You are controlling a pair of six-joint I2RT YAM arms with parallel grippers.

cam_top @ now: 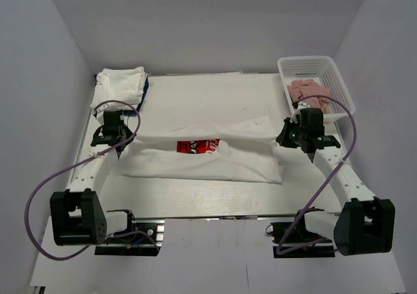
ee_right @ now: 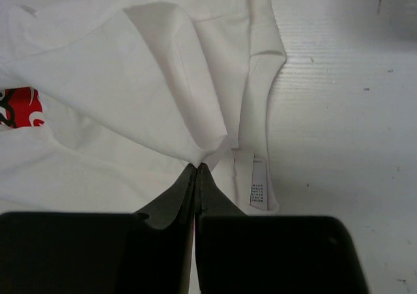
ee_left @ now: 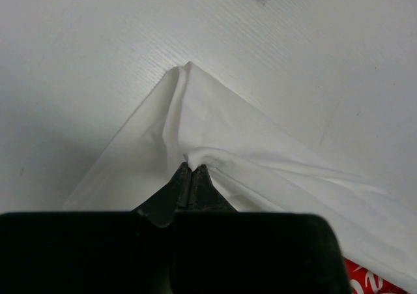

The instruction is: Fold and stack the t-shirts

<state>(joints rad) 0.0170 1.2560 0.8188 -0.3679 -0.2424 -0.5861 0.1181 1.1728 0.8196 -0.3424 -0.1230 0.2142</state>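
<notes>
Both arms reach forward from the near edge, wrists tipped down toward the surface (cam_top: 208, 95). The left gripper (ee_left: 191, 171) is pinched tight on a raised fold at the left end of the t-shirt (cam_top: 202, 162). The right gripper (ee_right: 197, 168) is likewise clamped on a bunched fold at the right end, just beside the sewn-in label (ee_right: 258, 186). The t-shirt lies across mid-surface between the two grippers, its far part doubled over, with the red print (cam_top: 197, 147) partly showing. A folded bundle (cam_top: 120, 82) sits at the far left corner. The basket (cam_top: 306, 58), far right, holds pink cloths (cam_top: 309, 92).
</notes>
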